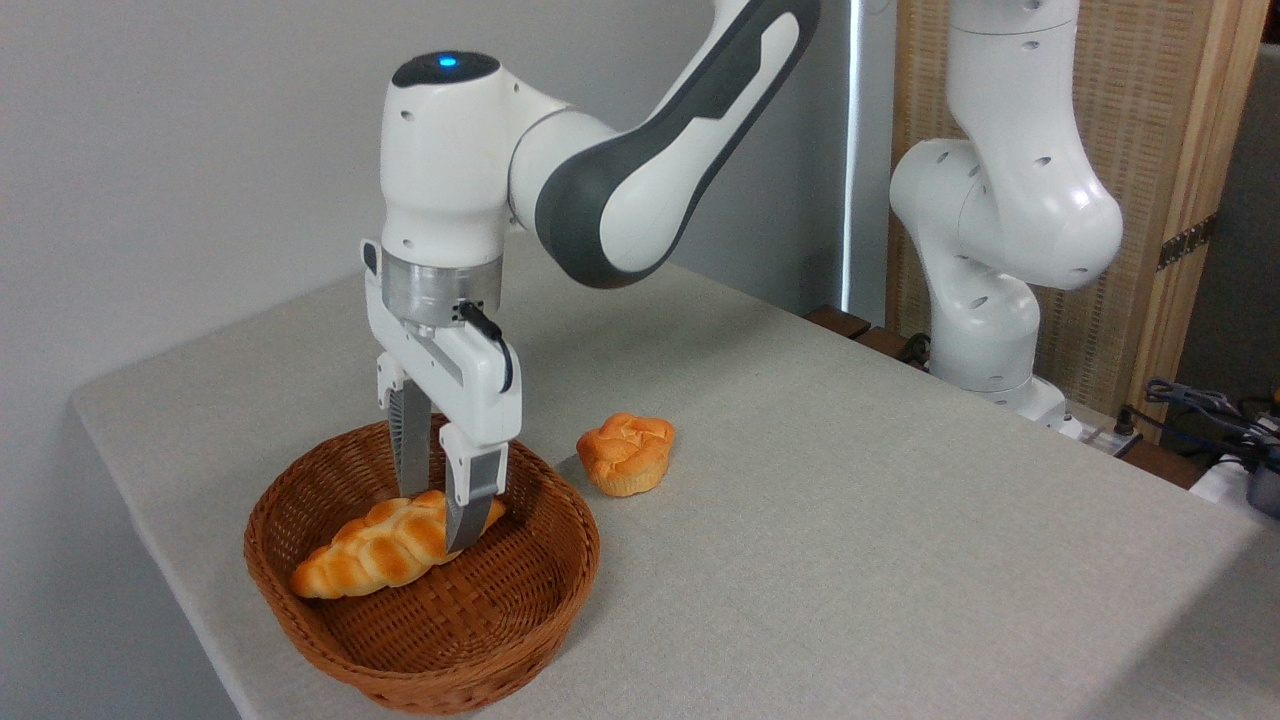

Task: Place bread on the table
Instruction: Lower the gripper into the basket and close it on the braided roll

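The bread (pixel 375 552), a long braided golden-brown loaf, lies slanted inside a brown wicker basket (pixel 520 610) at the front left of the table (pixel 850 540). Its left end points down toward the basket floor and its right end sits higher. My gripper (pixel 437 520) reaches straight down into the basket and straddles the loaf near its right end. One finger is in front of the loaf and one behind it, wide open and not squeezing it. The rear fingertip is hidden by the loaf.
A small round orange bun (pixel 626 453) sits on the grey-beige cloth just right of the basket. The arm's white base (pixel 985 330) stands at the table's far right edge, with cables and a wooden screen behind it.
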